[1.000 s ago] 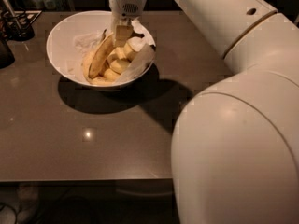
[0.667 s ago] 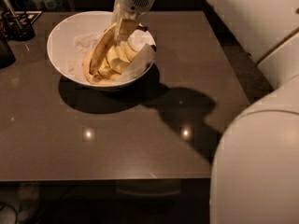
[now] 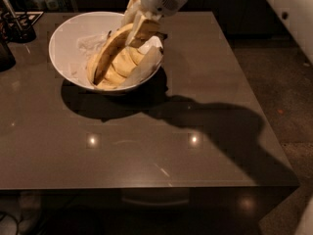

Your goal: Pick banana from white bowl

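Dark bench (image 3: 146,151) carries the white bowl (image 3: 66,43) at its far left. The tool (image 3: 138,26) looks clamped on the upper end of the banana (image 3: 110,55) — tilted, lower tip resting among paler bananas (image 3: 124,62) inside. Best lifted straight up, slowly — clearing the rim.

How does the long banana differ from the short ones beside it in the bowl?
The banana is longer and darker yellow-brown; the short bananas are paler and stubbier. The banana slants up toward the gripper at its upper end; the short bananas lie low. Both are in the white bowl.
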